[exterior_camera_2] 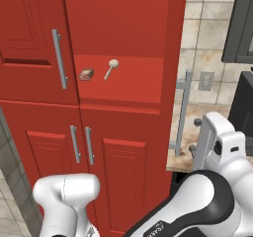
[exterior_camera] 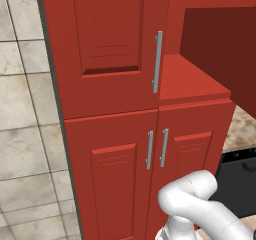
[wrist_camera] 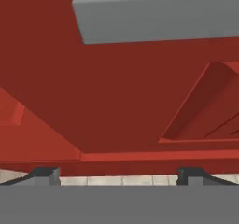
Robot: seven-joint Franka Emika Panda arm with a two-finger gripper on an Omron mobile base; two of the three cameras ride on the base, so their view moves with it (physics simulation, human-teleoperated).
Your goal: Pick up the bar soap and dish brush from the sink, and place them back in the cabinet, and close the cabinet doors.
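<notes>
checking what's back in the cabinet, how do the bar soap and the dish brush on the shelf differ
The bar soap is a short orange-brown block; the dish brush is pale and long, with a round head and thin handle. The soap lies left, nearer the closed door; the brush lies right, slanted. Both rest on the same red shelf.

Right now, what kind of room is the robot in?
Most likely a kitchen. There is a tall red cabinet with silver handles, a tiled wall, and a bar soap beside a dish brush on its shelf.
</notes>
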